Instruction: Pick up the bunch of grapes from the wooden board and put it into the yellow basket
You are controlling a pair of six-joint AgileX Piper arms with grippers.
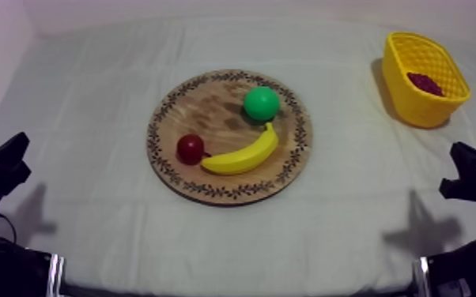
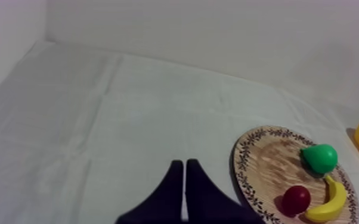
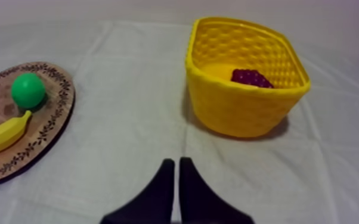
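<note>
right hand (image 3: 176, 162) closed near basket (image 3: 241, 114) holding grapes (image 3: 250, 78); banana (image 3: 3, 136), pear (image 3: 28, 90) on board (image 3: 52, 126)

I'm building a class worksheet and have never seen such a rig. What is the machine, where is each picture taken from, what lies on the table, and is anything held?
It is a robot with two arms, one at each side of a cloth-covered table. One picture looks down from above; the other two come from cameras riding on the arms, so the black wedge in each is that arm's own claw: the left claw and the right claw, both shut, holding nothing. A wooden board carries a pear, a banana and a small red fruit. The bunch of grapes lies in the yellow basket.
</note>
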